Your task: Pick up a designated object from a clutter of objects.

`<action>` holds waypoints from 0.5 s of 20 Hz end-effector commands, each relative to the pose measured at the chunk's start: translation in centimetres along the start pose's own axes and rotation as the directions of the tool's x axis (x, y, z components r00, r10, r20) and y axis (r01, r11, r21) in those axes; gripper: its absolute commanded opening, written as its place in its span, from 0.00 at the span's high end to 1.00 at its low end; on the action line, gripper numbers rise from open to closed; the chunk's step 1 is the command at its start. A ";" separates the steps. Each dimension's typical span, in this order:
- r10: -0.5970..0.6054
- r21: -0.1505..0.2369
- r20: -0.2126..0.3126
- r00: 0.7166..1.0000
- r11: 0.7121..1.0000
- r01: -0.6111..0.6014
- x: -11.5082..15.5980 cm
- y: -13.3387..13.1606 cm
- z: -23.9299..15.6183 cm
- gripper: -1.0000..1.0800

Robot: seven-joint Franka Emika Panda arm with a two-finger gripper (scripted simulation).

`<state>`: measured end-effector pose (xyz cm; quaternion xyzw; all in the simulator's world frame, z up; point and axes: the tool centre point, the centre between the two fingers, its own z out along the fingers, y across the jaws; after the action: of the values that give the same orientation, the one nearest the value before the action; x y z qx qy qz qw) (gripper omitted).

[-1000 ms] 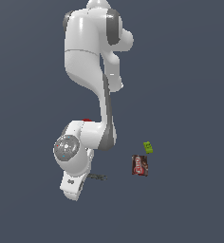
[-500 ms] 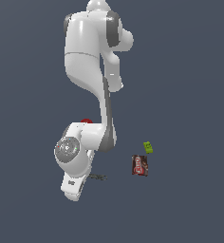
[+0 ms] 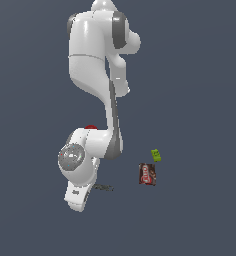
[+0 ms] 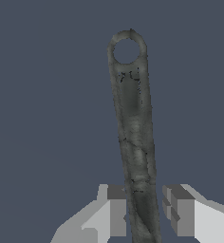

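The dark grey wrench (image 4: 133, 123) lies flat on the floor, and the ring end of its handle points away from the fingers. My gripper (image 4: 144, 213) is down at the floor, its two fingers (image 4: 116, 211) pressed close on either side of the wrench shaft. In the exterior view only a short end of the wrench (image 3: 103, 187) sticks out beside my hand (image 3: 77, 192), which hides the fingers. The red ball (image 3: 91, 127) is a sliver behind the arm. The brown-red packet (image 3: 147, 174) and the green block (image 3: 156, 155) lie towards the exterior view's right.
The white arm (image 3: 95, 65) bends over the scene and blocks much of the floor behind it. The floor (image 3: 200, 100) is plain dark blue-grey.
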<state>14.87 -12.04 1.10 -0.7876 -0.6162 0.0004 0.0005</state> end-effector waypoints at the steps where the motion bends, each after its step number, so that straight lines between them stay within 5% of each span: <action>1: 0.000 -0.001 0.000 1.000 1.000 0.000 0.3 -0.1 -0.5 1.00; 10: -0.001 -0.001 0.002 1.000 1.000 0.001 3.0 -1.1 -5.1 1.00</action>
<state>14.53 -9.56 5.03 -0.7877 -0.6161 0.0011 0.0003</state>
